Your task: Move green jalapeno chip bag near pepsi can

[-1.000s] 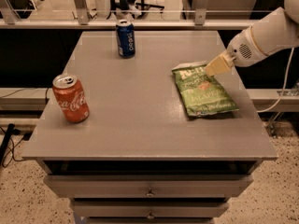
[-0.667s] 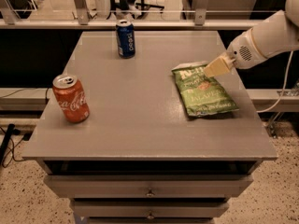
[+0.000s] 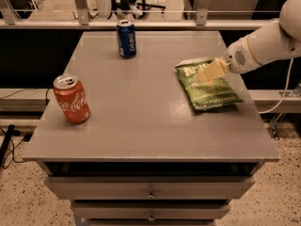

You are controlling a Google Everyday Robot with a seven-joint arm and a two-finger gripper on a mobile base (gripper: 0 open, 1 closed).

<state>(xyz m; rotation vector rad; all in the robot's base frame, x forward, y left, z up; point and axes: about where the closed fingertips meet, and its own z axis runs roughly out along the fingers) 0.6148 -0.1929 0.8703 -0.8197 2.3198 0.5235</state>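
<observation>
Under the end effector (image 3: 204, 75) lies a crinkly green bag (image 3: 215, 94).

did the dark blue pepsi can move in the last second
No. The dark-blue pepsi can stands where it was, near the far edge of the grey table. The gripper is at the far end of the light-green jalapeno chip bag.

One view only. The camera is set high in front of the table (image 3: 150, 126), looking down and across toward its far edge. Mid range: the whole tabletop is in frame, with drawer fronts (image 3: 150, 188) along the bottom and floor (image 3: 19, 206) at the lower corners. The arm (image 3: 268, 44) enters from the upper right. The gripper (image 3: 207, 73) sits right of centre, over the green jalapeno chip bag (image 3: 214, 95).
</observation>
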